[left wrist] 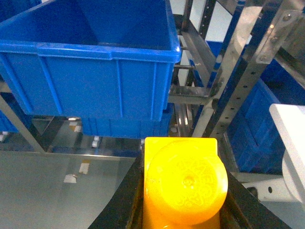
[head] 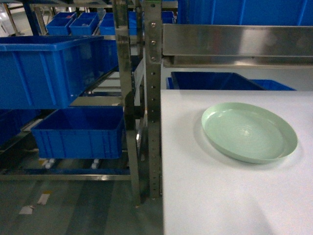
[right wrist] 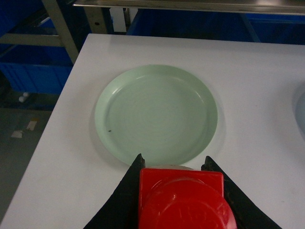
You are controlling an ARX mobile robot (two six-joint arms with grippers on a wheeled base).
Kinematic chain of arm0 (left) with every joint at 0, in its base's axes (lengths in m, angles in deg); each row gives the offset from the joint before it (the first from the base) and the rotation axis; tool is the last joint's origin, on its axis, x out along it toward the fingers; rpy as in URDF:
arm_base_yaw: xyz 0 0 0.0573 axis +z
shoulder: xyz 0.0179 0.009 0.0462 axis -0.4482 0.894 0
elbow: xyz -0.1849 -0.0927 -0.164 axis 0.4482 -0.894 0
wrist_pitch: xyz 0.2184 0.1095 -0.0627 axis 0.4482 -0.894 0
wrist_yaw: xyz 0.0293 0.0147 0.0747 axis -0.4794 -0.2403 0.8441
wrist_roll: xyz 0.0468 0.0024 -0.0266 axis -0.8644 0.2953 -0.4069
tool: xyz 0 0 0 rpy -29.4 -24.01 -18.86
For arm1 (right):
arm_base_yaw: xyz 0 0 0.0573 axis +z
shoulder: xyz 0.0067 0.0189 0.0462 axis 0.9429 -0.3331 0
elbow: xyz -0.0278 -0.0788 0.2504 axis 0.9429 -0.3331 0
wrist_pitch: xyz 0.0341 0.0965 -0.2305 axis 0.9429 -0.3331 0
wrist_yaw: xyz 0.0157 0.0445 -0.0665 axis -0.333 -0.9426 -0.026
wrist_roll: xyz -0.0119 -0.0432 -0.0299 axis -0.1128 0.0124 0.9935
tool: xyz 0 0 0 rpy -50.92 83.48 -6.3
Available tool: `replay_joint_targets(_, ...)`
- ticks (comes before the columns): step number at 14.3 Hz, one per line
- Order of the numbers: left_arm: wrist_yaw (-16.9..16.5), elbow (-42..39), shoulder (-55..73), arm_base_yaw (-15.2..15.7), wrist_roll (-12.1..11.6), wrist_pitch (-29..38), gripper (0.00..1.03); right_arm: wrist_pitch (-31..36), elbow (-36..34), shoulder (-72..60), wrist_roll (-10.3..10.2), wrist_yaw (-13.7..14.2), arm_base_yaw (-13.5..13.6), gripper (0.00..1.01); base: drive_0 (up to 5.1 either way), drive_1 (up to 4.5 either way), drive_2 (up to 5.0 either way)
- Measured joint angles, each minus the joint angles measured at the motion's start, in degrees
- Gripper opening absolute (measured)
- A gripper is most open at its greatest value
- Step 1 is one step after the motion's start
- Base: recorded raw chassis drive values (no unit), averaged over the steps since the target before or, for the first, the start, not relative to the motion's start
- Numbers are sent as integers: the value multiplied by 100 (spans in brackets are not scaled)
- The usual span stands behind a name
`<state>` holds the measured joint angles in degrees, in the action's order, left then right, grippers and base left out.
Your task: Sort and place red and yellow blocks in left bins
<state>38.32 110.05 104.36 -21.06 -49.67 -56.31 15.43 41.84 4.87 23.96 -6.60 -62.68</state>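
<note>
My left gripper (left wrist: 181,155) is shut on the yellow block (left wrist: 185,186), whose round stud faces the camera. It hangs in front of and below the large blue bin (left wrist: 95,71) on the steel rack, above the floor. A second blue bin (left wrist: 124,126) sits on the shelf under the first. My right gripper (right wrist: 173,161) is shut on the red block (right wrist: 183,200), held over the white table just short of the pale green plate (right wrist: 157,112). Neither gripper shows in the head view, where the upper bin (head: 44,73) and lower bin (head: 78,132) stand at the left.
Steel rack posts (head: 152,98) stand between the bins and the white table (head: 220,196). The green plate (head: 249,131) lies on the table with nothing on it. Smaller blue crates (head: 73,23) sit far back. The rim of a pale blue plate (right wrist: 301,112) shows at the right edge.
</note>
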Motion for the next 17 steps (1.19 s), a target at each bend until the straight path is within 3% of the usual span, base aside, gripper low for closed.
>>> replay_joint_targets(17, 13, 0, 4, 13, 0, 4, 27, -13, 17, -4, 0, -20, 0, 27, -497, 247, 247)
